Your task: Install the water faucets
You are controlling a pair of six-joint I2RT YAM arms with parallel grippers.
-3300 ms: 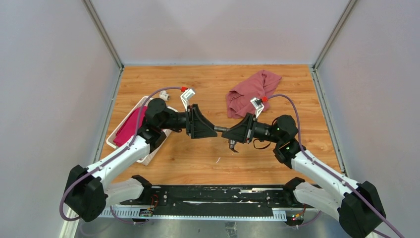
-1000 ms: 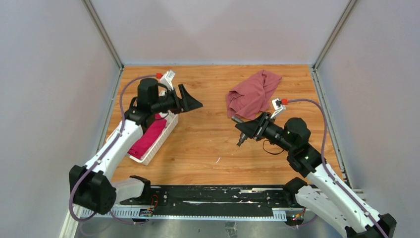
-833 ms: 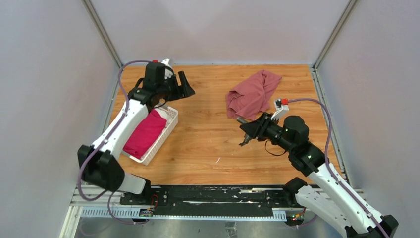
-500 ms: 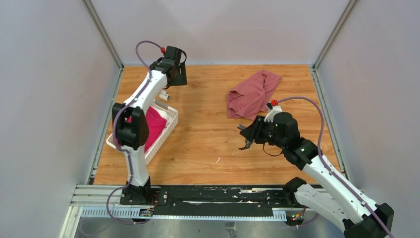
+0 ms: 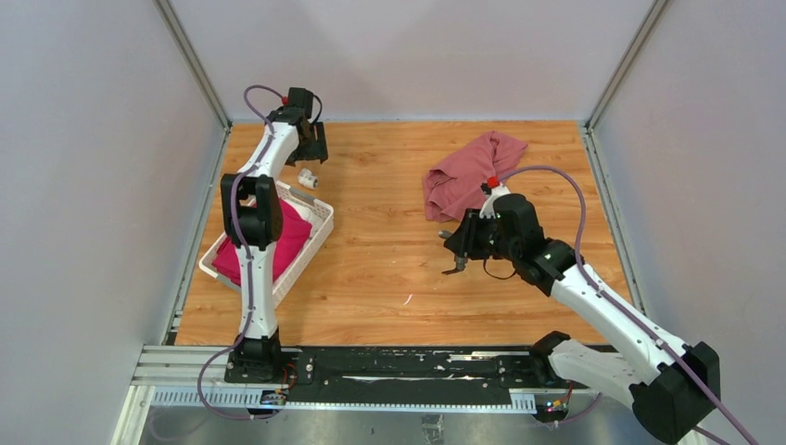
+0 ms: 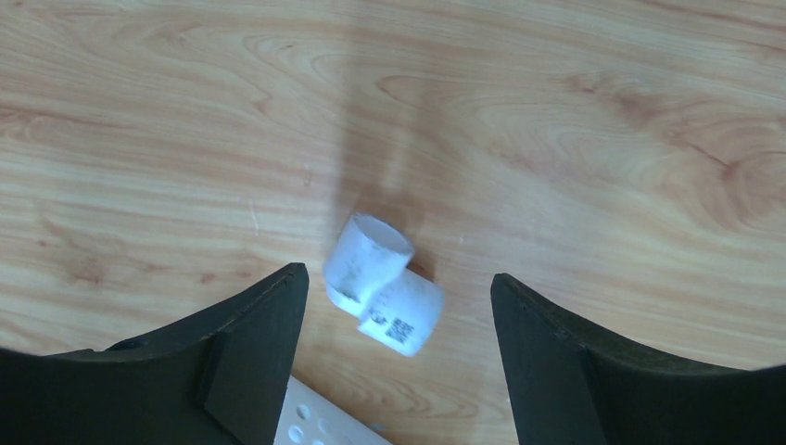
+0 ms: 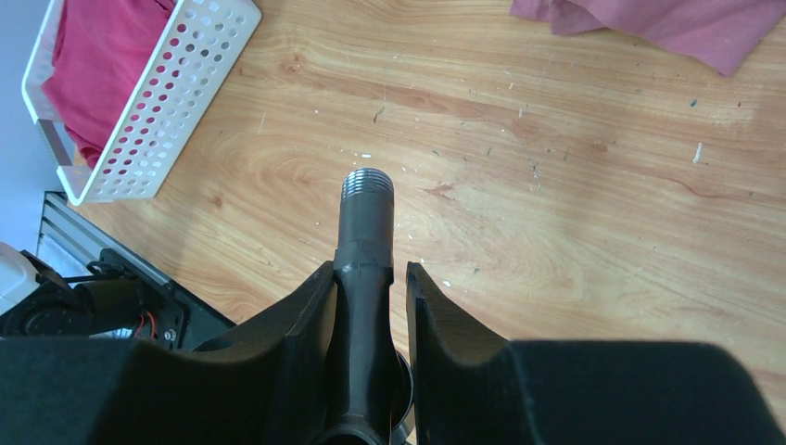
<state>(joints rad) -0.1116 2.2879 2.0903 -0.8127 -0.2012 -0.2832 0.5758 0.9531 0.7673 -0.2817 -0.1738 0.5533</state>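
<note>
The stubby white fitting (image 5: pixel 305 176) lies on the wood just beyond the basket's far corner. My left gripper (image 5: pixel 312 148) hovers over it, open and empty. In the left wrist view the fitting (image 6: pixel 383 284) lies between the two spread black fingers (image 6: pixel 250 343), touching neither. My right gripper (image 5: pixel 461 243) is shut on the dark grey T-shaped tap (image 5: pixel 454 264) and holds it above the table's middle. In the right wrist view the tap (image 7: pixel 364 232) sticks out past the fingertips, threaded end forward.
A white perforated basket (image 5: pixel 315 234) with magenta fabric stands at the left; it also shows in the right wrist view (image 7: pixel 176 88). A dusty-red cloth (image 5: pixel 473 173) lies crumpled at the back right, just beyond the right gripper. Grey walls close in three sides.
My left arm has swung from the table's middle out to the far left and stretched over the white fitting. My right arm has drawn back slightly, still holding the tap.
</note>
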